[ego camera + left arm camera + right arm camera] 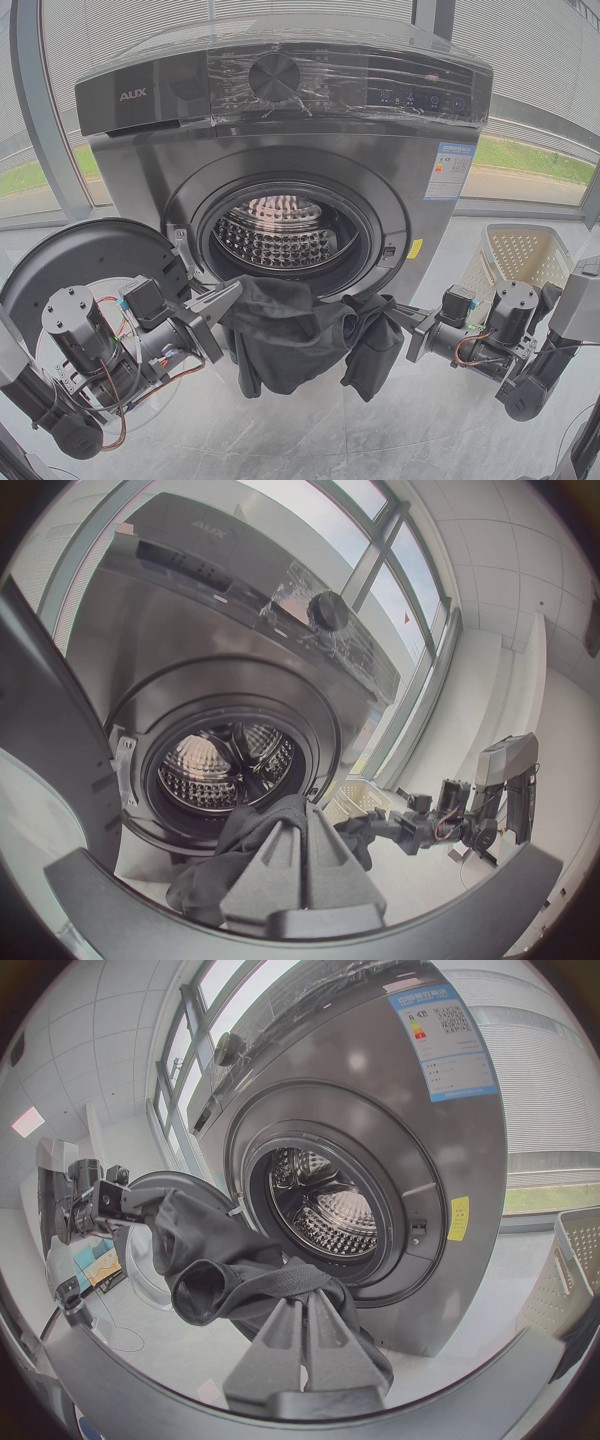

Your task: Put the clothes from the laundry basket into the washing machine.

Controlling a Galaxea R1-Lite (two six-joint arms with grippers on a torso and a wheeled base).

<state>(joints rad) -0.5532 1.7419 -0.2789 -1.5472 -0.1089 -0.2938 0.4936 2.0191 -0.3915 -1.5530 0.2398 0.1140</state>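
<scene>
The washing machine (281, 156) is standing with its door (81, 256) swung wide and its drum (281, 240) looking bare. The laundry basket (522, 250) is sitting on the floor (375, 431) to its right, its contents hidden. A black garment (294, 331) is hanging just before the opening, left tool (228, 292) and right tool (389, 307) each clenching an end. Loading is in hand, I reckon; next it wants lifting over the lip and inward.

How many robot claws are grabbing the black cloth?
2. The left gripper pinches the cloth at its left end, the right gripper at its right end, both in front of the open washer.
</scene>
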